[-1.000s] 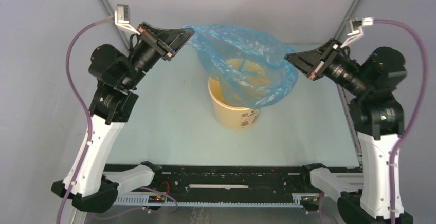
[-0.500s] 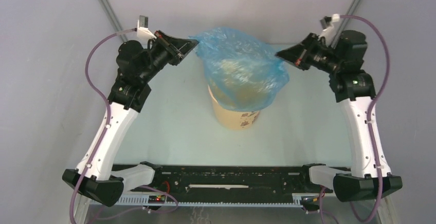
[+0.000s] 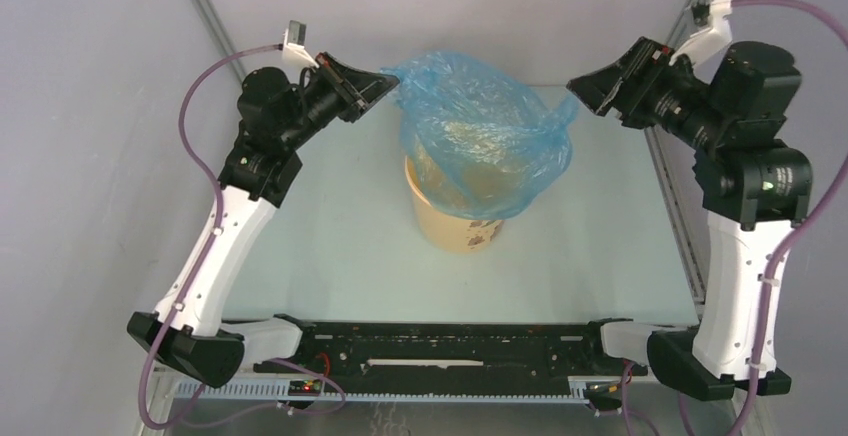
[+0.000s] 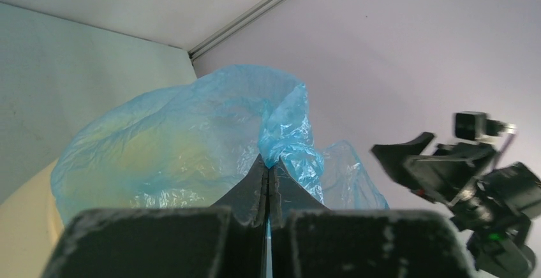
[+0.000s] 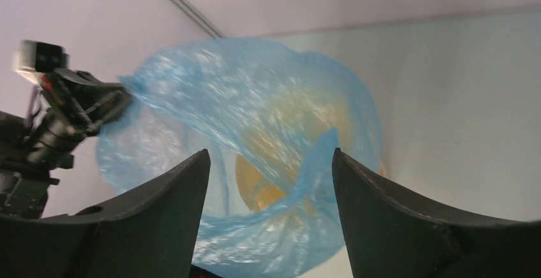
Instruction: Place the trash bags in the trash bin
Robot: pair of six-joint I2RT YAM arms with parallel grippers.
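Note:
The light-blue translucent trash bag (image 3: pixel 480 136) is draped over the mouth of the pale yellow-tan trash bin (image 3: pixel 462 224), which stands at the table's middle. My left gripper (image 3: pixel 388 83) is shut on the bag's upper left edge and holds it above the bin. In the left wrist view the film bunches up right at the tips of the left gripper (image 4: pixel 268 163). My right gripper (image 3: pixel 584 94) hangs open just right of the bag's loose right edge. Through the right wrist view the right gripper (image 5: pixel 268 157) stands wide, with the bag (image 5: pixel 255 93) beyond it and nothing pinched.
The pale green table (image 3: pixel 330 236) runs up to grey back and side walls close behind both grippers. A black rail (image 3: pixel 440 341) with the arm bases lines the near edge.
My right gripper has opened and let go of the bag's right edge, drawing back to the right. The bag's right side has sagged. My left gripper still holds its edge, shifted slightly right.

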